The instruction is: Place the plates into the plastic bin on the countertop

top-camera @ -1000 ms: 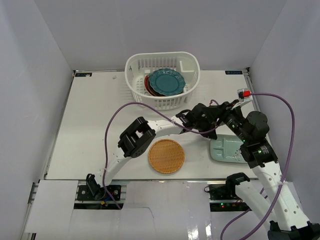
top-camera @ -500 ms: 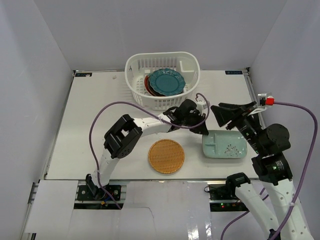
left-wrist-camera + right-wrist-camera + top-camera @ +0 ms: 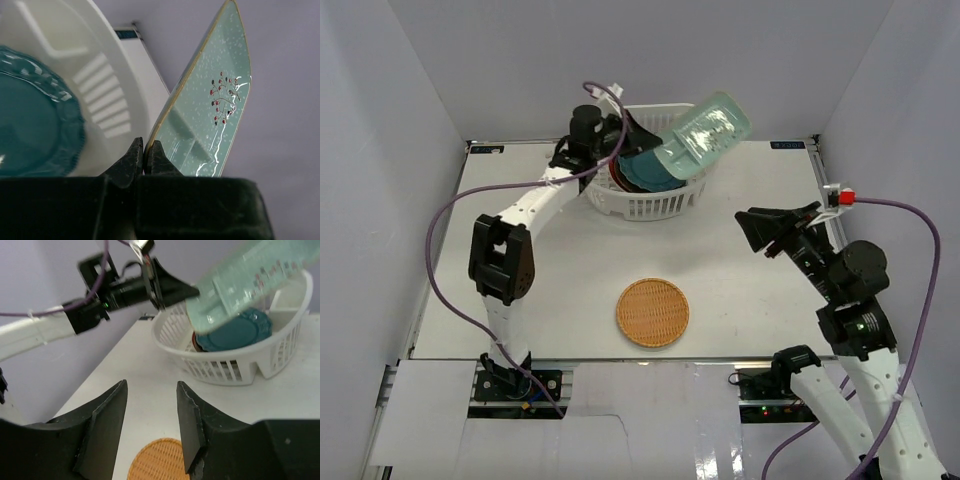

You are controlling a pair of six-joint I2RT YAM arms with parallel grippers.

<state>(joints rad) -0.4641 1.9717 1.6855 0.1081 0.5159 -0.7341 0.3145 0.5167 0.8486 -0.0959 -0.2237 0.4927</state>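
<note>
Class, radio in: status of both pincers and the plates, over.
Left pincer shut on mint plate, tilted above bin. Right pincer open, empty. Woven plate on countertop.

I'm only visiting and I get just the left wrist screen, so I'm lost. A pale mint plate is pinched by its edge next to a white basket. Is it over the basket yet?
Observer: Seen from above, the pale mint rectangular plate hangs tilted in the air over the right side of the white slotted plastic basket, held only by the left claw.
Visitor: Are any plates waiting on the table?
Observer: One. A round tan woven plate lies flat on the white tabletop near the front edge, apart from the basket.
Visitor: And the other arm?
Observer: The right claw is open and empty, hovering above the table to the right of the basket.
</note>
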